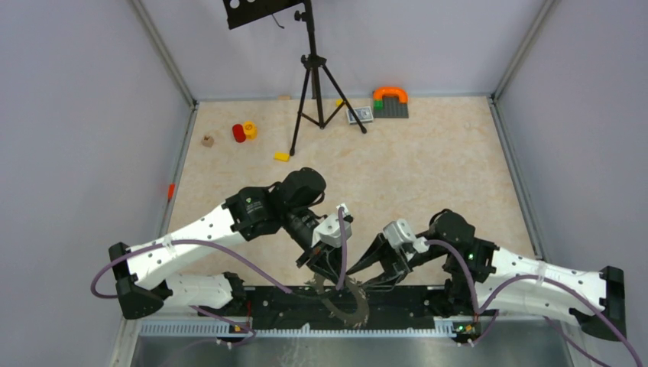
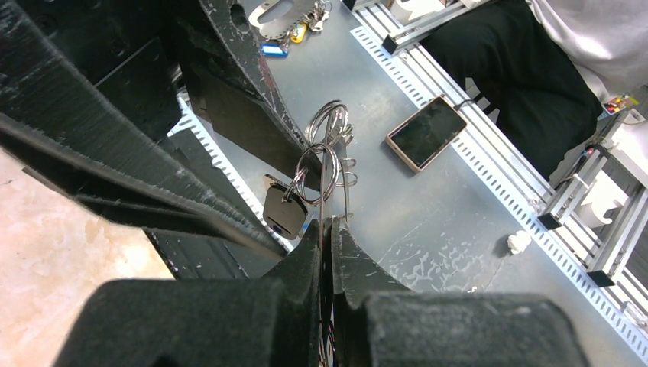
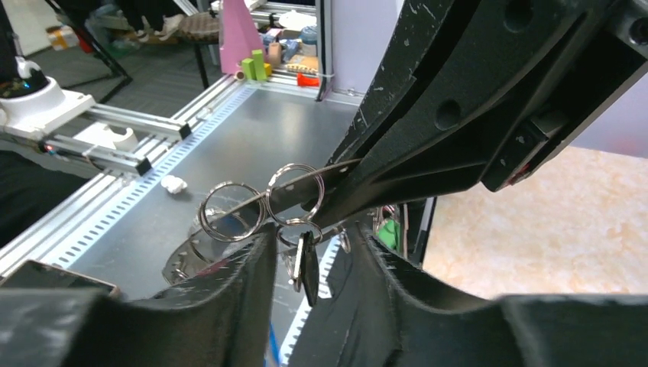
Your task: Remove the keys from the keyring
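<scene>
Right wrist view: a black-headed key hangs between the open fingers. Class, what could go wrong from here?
1. The black-headed key hangs loose from a small split ring, so it may swing aside as the right gripper closes.
2. The left gripper pinches the keyring only by its thin edge; a hard pull might slip it free.

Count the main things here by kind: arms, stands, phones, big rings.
white-and-black robot arms: 2
black tripod stand: 1
dark-screened smartphone: 1
large flat grey metal keyring: 1
Total: 5
</scene>
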{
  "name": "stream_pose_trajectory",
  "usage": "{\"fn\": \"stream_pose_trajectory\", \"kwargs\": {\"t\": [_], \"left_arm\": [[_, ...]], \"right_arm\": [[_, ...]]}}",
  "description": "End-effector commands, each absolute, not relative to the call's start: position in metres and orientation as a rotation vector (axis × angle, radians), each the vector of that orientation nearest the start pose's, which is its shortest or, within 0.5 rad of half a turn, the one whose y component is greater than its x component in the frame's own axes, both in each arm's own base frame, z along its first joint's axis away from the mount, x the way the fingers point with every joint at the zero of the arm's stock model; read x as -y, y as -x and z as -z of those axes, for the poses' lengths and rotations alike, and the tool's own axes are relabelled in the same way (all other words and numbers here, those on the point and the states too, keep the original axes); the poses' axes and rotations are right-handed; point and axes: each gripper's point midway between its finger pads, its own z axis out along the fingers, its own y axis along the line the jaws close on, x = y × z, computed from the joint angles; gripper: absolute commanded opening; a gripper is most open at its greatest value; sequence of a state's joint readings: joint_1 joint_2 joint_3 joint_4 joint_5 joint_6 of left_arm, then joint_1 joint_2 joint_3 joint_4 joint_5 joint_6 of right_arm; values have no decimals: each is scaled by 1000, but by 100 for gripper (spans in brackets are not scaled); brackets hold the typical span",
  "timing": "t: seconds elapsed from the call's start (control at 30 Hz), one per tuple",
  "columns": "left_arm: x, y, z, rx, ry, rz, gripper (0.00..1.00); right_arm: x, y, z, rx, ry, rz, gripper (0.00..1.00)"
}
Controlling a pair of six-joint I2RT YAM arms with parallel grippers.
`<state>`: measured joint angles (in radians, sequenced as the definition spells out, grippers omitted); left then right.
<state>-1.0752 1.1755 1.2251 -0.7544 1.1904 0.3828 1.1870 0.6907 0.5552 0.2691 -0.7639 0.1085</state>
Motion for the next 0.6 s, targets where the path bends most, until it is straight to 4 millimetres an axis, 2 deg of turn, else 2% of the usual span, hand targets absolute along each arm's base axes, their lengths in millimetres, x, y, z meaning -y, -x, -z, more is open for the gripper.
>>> {"fn": "stream_pose_trajectory", "kwargs": {"t": [0.0,0.13,0.27,0.37,0.47,0.57], "left_arm": [[294,25,-320,1294,2399,-2173,0],[294,25,-319,1290,2409,-2180,0],[292,26,-319,1283,2434,-2202,0],[290,26,-320,1306,2447,-2222,1],[290,22,-320,1368,2478,-2243,17],[294,15,-322,1460,2497,-2289,40]], "right_arm": [[-295,25,-309,-844,1400,-1587,32],[-293,26,-309,-859,1400,-1586,2],[-290,6,-306,-1017,1349,-1464,0],[-281,-17,-315,-1161,1258,-1342,0],[-270,-35,-326,-1302,1193,-1236,0],[-262,-42,-339,-1389,1177,-1177,0]]}}
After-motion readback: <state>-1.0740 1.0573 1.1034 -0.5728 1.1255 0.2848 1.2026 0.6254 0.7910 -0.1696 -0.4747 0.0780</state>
